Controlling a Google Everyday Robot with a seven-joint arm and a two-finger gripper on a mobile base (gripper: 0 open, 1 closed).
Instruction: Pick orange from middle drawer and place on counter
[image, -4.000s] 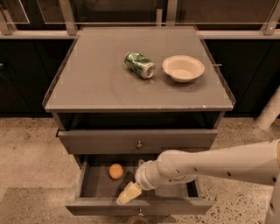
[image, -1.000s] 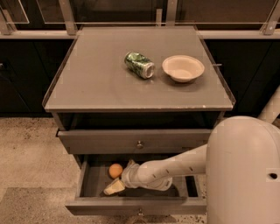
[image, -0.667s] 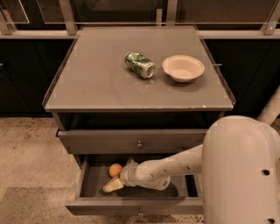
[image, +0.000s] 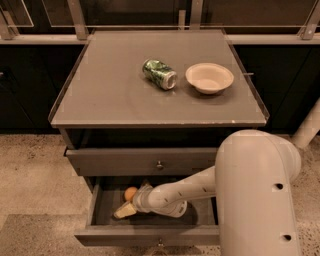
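So the middle drawer (image: 105, 202) is pulled out, and you can see its grey tray floor and side walls. The drawer above it (image: 120, 162) is shut, with just its flat front and little knob showing. The robot's arm (image: 190, 190) comes in from the right, low down under the shut drawer, and reaches into the open one.

The gripper (image: 127, 205) is down inside the drawer on the left side, pointing toward the left wall. The orange (image: 131, 193) sits on the tray floor toward the back left, right up against the gripper's upper side. It's open, not clamped on the fruit; from where I'm standing the two just overlap.

Up on the counter (image: 110, 100) there's a green can (image: 159, 74) lying on its side. A cream bowl (image: 209, 78) stands upright just to its right, close but not touching.
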